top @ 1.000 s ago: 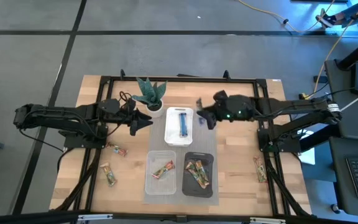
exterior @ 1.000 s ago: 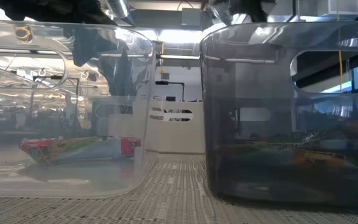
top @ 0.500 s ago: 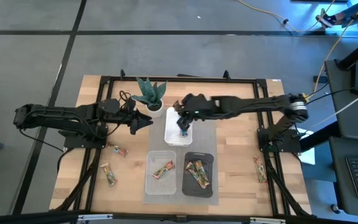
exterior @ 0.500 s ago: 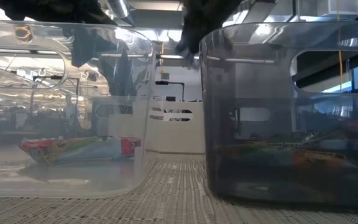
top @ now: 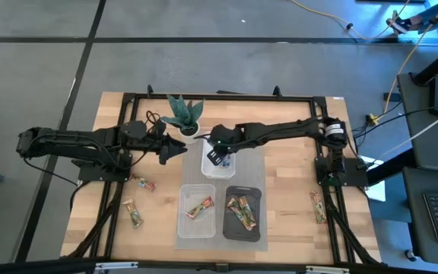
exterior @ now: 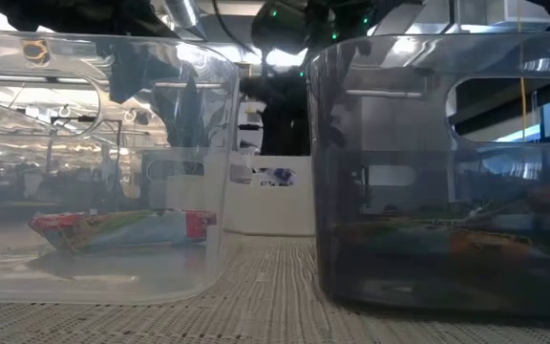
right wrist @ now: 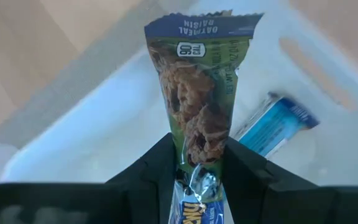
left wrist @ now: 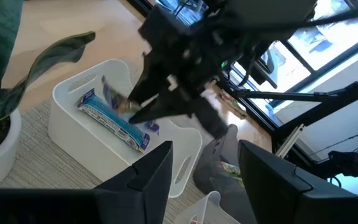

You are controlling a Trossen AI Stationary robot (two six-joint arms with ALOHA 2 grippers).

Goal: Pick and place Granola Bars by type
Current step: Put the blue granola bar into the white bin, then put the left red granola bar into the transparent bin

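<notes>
My right gripper point(top: 217, 157) reaches in from the right and hangs over the white tray point(top: 207, 169). It is shut on a granola bar point(right wrist: 197, 93) with a blue-edged wrapper printed with oat cookies. A blue bar point(right wrist: 277, 124) lies flat in that tray, also visible in the left wrist view point(left wrist: 112, 118). My left gripper point(top: 175, 150) waits open left of the tray, beside the plant. One bar point(top: 200, 208) lies in the clear tray and two bars point(top: 242, 214) in the black tray. Loose bars point(top: 133, 213) lie on the wood. My right gripper pinches the bar between its two fingers near the middle of the wrapper point(right wrist: 195, 167). The fingers lie across the bar and slant down from the table's right. The bar sticks out on both sides of the fingertips over the white tray's inside; whether either end point(right wrist: 199, 23) touches anything I cannot tell.
A potted plant point(top: 185, 116) stands just far-left of the white tray. The clear tray point(exterior: 103, 162) and the black tray point(exterior: 447, 172) sit side by side near the table's near edge. Another loose bar point(top: 318, 207) lies by the right frame, two more point(top: 144, 183) at the left.
My right arm has swung from right of the white tray toward the table's left and stretched out, bringing its gripper with the bar down over the tray. My left arm has kept still.
</notes>
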